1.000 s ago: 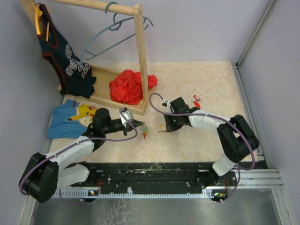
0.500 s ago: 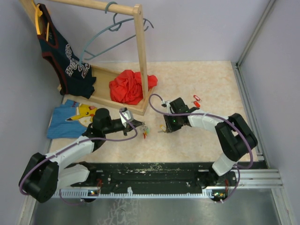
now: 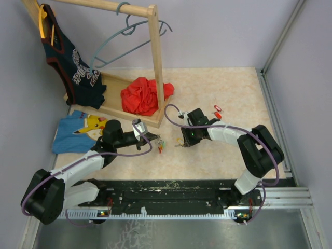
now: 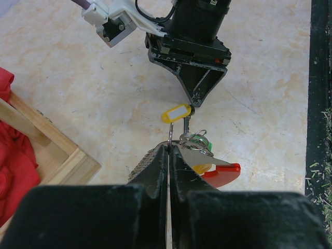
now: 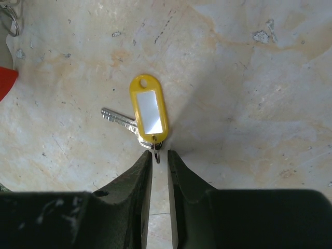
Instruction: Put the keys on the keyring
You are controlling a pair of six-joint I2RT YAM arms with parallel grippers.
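The overhead camera looks down from the near edge of the table (image 3: 218, 88). Both wrist cameras hang close above it, sharing the yellow tag (image 5: 149, 114).

We are watching the right end effector (image 5: 160, 154) narrowing its jaws slightly about the small ring (image 5: 157, 155) of the yellow-tagged key (image 5: 149, 111), between its tips.

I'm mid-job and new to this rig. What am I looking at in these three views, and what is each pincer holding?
The left arm and right arm stand on a table. The top view looks down from above; each other view sits on a wrist. The left pincer is shut on the thin wire keyring, tagged keys bunched beside it. The right pincer is nearly closed around the small ring of the yellow-tagged key; grip unclear. A red tag lies apart.
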